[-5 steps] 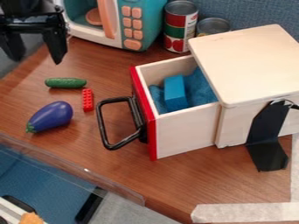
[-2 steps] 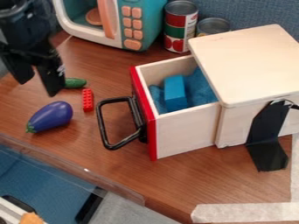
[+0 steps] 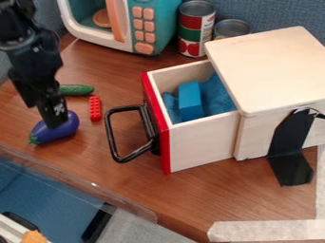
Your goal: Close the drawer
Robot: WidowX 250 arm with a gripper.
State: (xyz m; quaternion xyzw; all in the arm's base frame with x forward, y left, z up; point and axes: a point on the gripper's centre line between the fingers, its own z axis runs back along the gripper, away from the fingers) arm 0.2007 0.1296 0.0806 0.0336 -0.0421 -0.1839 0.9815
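Note:
The black gripper (image 3: 42, 113) hangs at the left of the view, in front of the upper part of the eggplant and well left of the drawer handle; its two fingers stand apart. The drawer (image 3: 202, 144), pale wood with a red front edge, juts out leftward from the wooden box (image 3: 270, 71). Its black loop handle (image 3: 110, 137) faces the gripper without contact. Inside the drawer lie a blue block (image 3: 190, 100) and blue cloth (image 3: 215, 95).
Left of the drawer lie an eggplant (image 3: 56, 132), a cucumber (image 3: 77, 89) and a red brick (image 3: 95, 108). Behind stand a toy microwave (image 3: 120, 23) and two cans (image 3: 195, 28). A clear rim (image 3: 95, 185) borders the table's front left; a black bracket (image 3: 291, 152) braces the box.
From the upper left, the gripper has come down and toward the front, over the eggplant, and turned. The drawer and the loose objects have stayed where they were.

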